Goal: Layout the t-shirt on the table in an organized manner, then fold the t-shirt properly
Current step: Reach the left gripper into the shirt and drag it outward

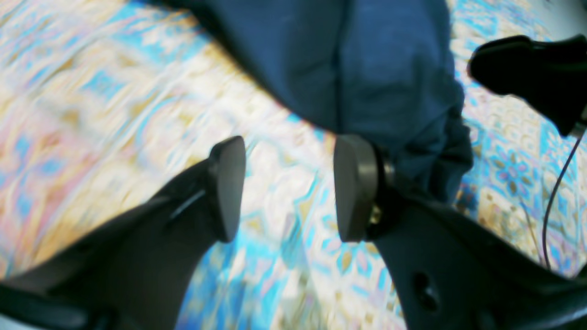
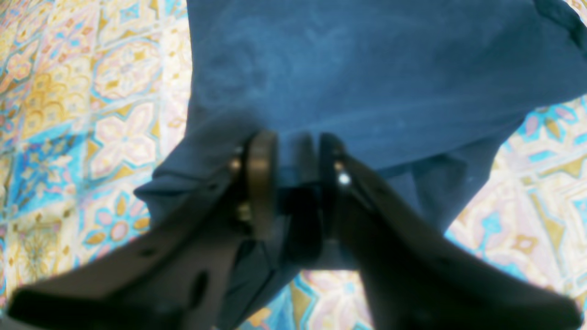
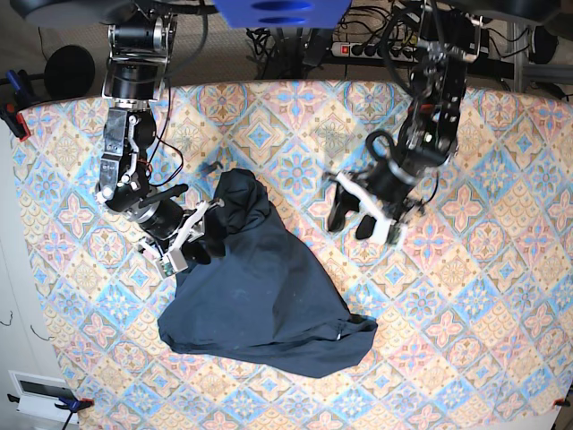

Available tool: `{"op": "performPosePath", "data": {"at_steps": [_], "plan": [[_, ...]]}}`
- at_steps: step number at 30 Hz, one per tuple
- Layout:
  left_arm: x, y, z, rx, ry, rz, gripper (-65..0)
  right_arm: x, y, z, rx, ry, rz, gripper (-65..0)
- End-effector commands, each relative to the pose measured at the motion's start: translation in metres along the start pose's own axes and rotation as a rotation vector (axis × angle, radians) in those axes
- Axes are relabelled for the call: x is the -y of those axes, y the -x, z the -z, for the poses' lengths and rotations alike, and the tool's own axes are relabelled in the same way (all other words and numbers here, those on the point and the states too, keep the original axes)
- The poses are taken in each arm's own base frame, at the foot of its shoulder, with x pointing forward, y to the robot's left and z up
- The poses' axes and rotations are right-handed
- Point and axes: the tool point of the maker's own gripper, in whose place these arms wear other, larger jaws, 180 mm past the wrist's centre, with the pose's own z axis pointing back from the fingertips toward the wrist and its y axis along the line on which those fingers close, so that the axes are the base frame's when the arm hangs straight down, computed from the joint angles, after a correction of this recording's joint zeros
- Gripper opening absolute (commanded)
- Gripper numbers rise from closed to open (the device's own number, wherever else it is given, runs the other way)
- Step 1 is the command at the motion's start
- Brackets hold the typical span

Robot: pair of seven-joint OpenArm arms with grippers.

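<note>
Because the plain dark navy cotton t-shirt (image 3: pixel 260 296) lies crumpled w/ its widest, heaviest part at the near edge of the surface (image 3: pixel 466 358) (pastel blue, pink and cream diamond-tile cloth), the layout hinges on which arm can reach cloth. From that broad lower hem the garment narrows upward and away to a bunched peak, so its long axis runs roughly near-to-far, leaning toward the right arm's side.

Right claw (image 2: pixel 289 183) sits at that bunched upper edge, right on the fabric; in the wrist view its pads stand a little apart w/ dark cloth between and under them, but the blur hides whether they pinch it, so can't tell if it grips.

Left claw (image 1: pixel 286 188) is farther off, over bare tile pattern, well clear of the shirt in the base view; fingers plainly apart, nothing between, shirt edge just beyond and to one side.

Judgement: right arm is nearer; left must travel in toward the shirt's opposite side before any spreading.
</note>
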Motion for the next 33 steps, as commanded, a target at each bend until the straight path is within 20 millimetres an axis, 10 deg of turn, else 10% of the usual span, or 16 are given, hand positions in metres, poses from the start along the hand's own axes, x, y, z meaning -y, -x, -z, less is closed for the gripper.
{"op": "performPosePath", "data": {"at_steps": [1, 16, 25, 30, 33], "plan": [[-0.001, -0.02, 0.007, 0.048, 0.006, 0.018, -34.4, 0.002, -0.019, -0.003, 0.059, -0.001, -0.015, -43.8], [0.037, -0.073, 0.13, -0.03, 0.106, 0.022, -34.0, 0.014, 0.007, -0.022, 0.035, 0.054, 0.037, -38.6], [0.049, -0.042, 0.172, -0.144, 0.103, -0.065, -35.4, 0.011, -0.013, -0.028, 0.078, 0.061, -0.009, -38.6], [0.069, -0.04, 0.168, -0.14, 0.226, -0.007, -65.0, 0.011, -0.013, -0.028, 0.078, 0.061, -0.009, -38.6], [0.07, -0.054, 0.163, -0.1, 0.239, 0.012, -65.0, 0.012, -0.012, -0.027, 0.077, 0.061, -0.006, -38.6]]}}
